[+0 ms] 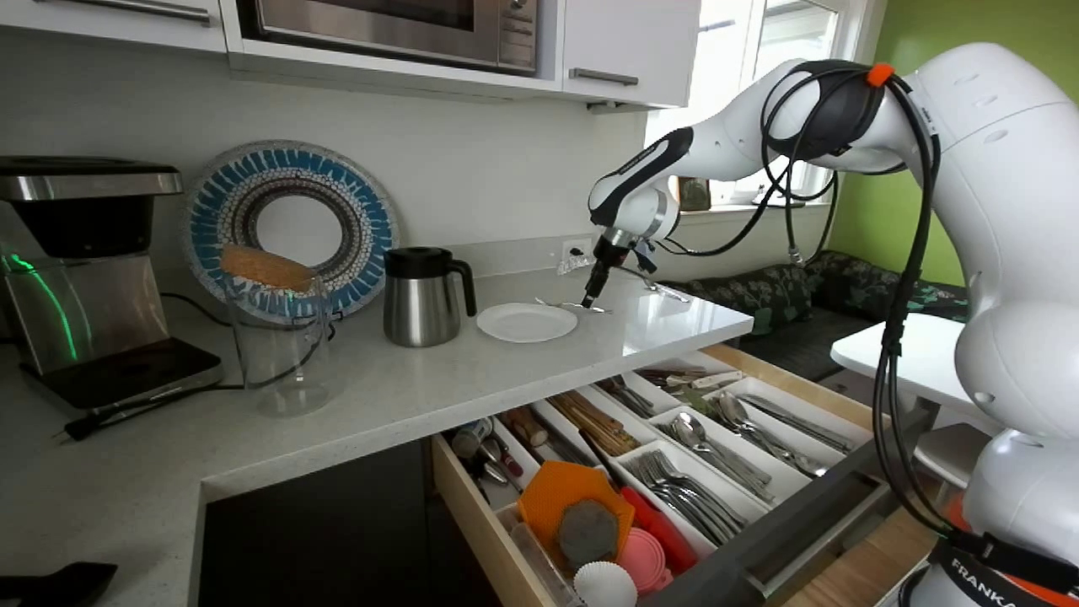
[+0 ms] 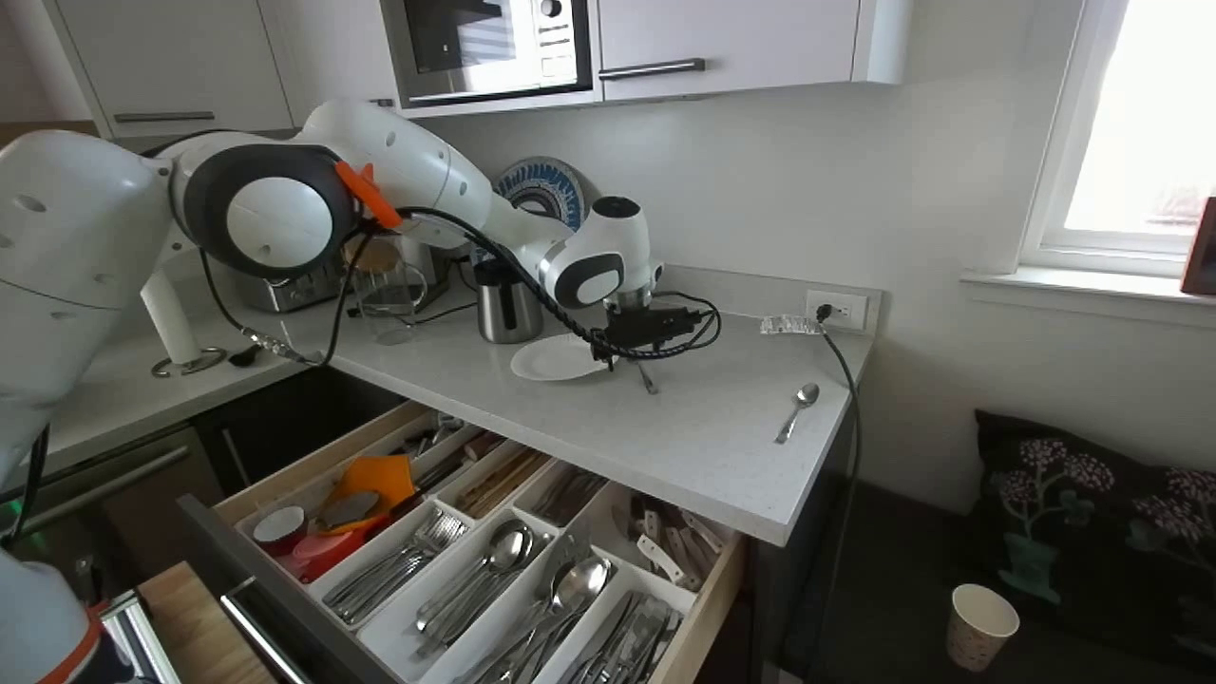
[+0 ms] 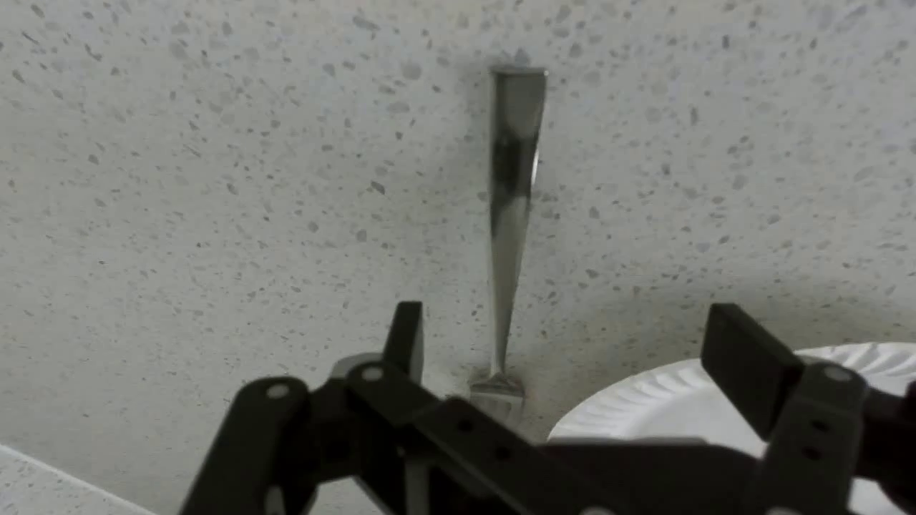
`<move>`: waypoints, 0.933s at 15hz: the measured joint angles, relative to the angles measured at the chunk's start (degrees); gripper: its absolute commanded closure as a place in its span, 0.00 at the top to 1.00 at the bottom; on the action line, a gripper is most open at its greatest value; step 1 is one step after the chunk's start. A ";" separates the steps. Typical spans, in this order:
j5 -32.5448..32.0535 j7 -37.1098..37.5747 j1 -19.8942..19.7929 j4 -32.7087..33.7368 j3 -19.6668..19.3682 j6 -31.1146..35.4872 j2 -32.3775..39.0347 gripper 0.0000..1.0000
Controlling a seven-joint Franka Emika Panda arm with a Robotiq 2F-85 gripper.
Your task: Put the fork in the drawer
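The metal fork [image 3: 509, 179] lies on the speckled counter beside the plate. Its handle points to the top of the wrist view, and its tines are partly hidden behind the gripper. It also shows in both exterior views [image 1: 599, 309] [image 2: 648, 379]. My gripper [image 3: 565, 315] is open and empty, with its fingers apart on either side of the fork's neck; the right finger is over the plate's rim. In both exterior views the gripper [image 1: 590, 302] [image 2: 608, 361] is low over the counter. The drawer [image 1: 801, 390] [image 2: 722, 594] is open below the counter, with several forks [image 1: 687, 497] in one compartment.
A white plate [image 1: 527, 323] is close beside the fork. A steel thermos jug [image 1: 421, 299] and glass pitcher [image 1: 287, 362] stand further along the counter. A spoon [image 2: 796, 413] lies near the counter's end. Wall cabinets [image 1: 632, 51] hang above.
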 measured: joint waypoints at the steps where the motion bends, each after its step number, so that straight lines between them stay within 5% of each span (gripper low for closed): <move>1: 0.14 -0.06 -0.20 1.02 0.29 0.01 0.86 0.77; 10: 3.77 -2.86 -3.40 8.79 4.32 -0.15 7.31 0.05; 14: 5.46 -5.58 -4.56 11.02 6.52 -1.54 9.31 0.02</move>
